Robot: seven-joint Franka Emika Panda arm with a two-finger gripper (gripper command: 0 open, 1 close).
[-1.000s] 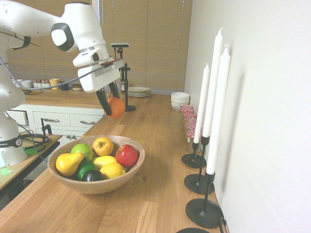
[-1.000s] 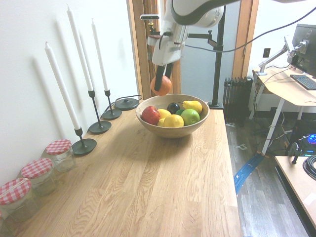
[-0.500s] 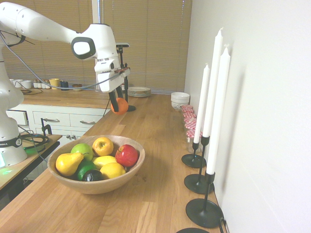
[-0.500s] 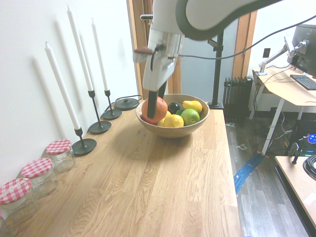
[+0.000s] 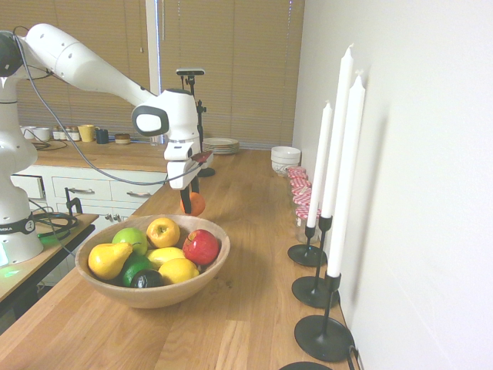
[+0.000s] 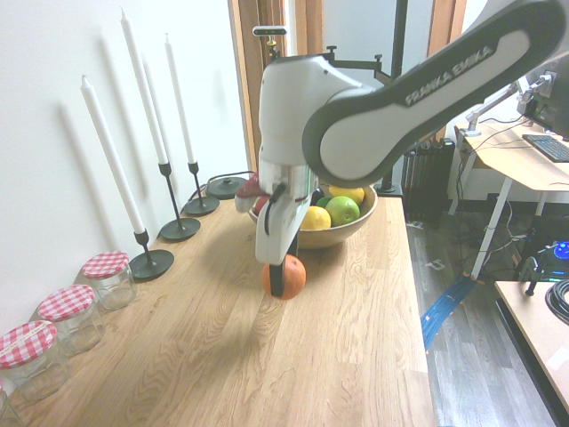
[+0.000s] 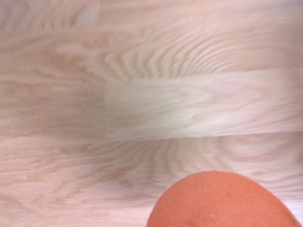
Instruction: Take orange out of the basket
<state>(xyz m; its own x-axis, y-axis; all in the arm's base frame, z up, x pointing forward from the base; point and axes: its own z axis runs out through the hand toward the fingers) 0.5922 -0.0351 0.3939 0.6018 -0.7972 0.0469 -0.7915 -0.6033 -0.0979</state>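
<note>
"Where do we start, from the first exterior view, with twelve at the top?"

"At the left. We see a yellow mug (image 5: 86, 133) towards eleven o'clock from the basket (image 5: 152, 297), on the far counter."

"And inside the basket?"

"We have a yellow pear (image 5: 108, 261) at nine, a green apple (image 5: 129, 240) near eleven, a dark avocado (image 5: 146, 279) at six, a yellow-orange apple (image 5: 163, 232) near twelve, a lemon (image 5: 179, 270) at four and a red apple (image 5: 202, 247) at two."

"Where is our orange (image 5: 197, 203)?"

"Outside the basket, at one o'clock from it. Our gripper (image 5: 189, 206) has hold of it, its fingers parted by the fruit's width and closed against its sides."

"Does the orange touch the wooden counter (image 5: 254, 231)?"

"We cannot tell. The wrist view shows bare wood grain beside it."

"What do we find further right?"

"Stacked plates (image 5: 222, 145) at one o'clock from the basket, then stacked white bowls (image 5: 286, 158) and jars with red checked lids (image 5: 300, 185) at two. Three white candles (image 5: 345, 177) in black holders (image 5: 323, 338) stand upright on the three o'clock side, beside the wall."
</note>
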